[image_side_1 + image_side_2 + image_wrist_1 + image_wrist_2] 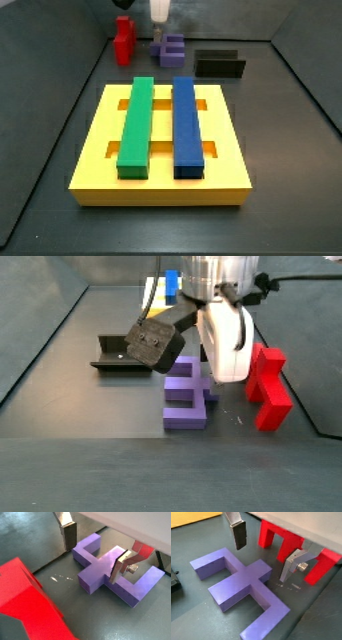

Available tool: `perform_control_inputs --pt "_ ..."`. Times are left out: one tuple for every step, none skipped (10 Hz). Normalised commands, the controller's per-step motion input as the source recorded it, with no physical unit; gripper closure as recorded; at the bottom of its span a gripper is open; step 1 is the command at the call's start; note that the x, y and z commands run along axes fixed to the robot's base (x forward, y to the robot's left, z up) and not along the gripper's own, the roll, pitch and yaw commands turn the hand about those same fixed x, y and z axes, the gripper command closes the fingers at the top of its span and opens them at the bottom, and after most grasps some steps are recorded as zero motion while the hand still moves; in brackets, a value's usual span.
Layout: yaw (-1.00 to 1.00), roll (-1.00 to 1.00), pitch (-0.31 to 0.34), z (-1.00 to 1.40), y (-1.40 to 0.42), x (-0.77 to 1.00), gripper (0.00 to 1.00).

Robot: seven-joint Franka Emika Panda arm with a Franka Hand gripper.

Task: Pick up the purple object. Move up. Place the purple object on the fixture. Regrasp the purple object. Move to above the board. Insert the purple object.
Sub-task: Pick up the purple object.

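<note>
The jaws of the gripper [261, 554] stand apart, straddling the purple object [241, 584] (nothing clasped between them), which lies flat on the floor beside the red block [294, 547], the fixture [127, 353] nearby.

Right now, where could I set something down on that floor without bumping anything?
Bare floor lies in front of the board and along both its long sides. It is crowded behind it: red block, purple object under the open gripper, fixture.

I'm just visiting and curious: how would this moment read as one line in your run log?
phase: pick | tool: open, fingers astride purple piece | piece: flat on floor | red block: beside it | fixture: empty
</note>
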Motion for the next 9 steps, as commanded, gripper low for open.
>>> perform_control_inputs --pt "-0.14 -0.01 -0.043 -0.4 0.0 0.0 0.0" --pt "-0.16 -0.01 -0.017 -0.31 0.04 0.0 0.0" --pt "-0.16 0.0 -0.009 -0.24 0.06 -0.04 0.0" --pt "-0.21 -0.02 0.0 -0.16 0.0 -0.05 0.0" --pt "-0.25 -0.04 0.0 -0.07 0.0 -0.04 0.0" --pt "-0.23 -0.03 0.0 -0.05 0.0 -0.03 0.0" --pt "-0.18 -0.06 -0.017 -0.17 0.0 0.0 0.0" --pt "-0.12 -0.09 -0.036 -0.21 0.0 0.0 0.0" --pt "-0.09 -0.11 -0.043 -0.21 0.0 0.0 0.0"
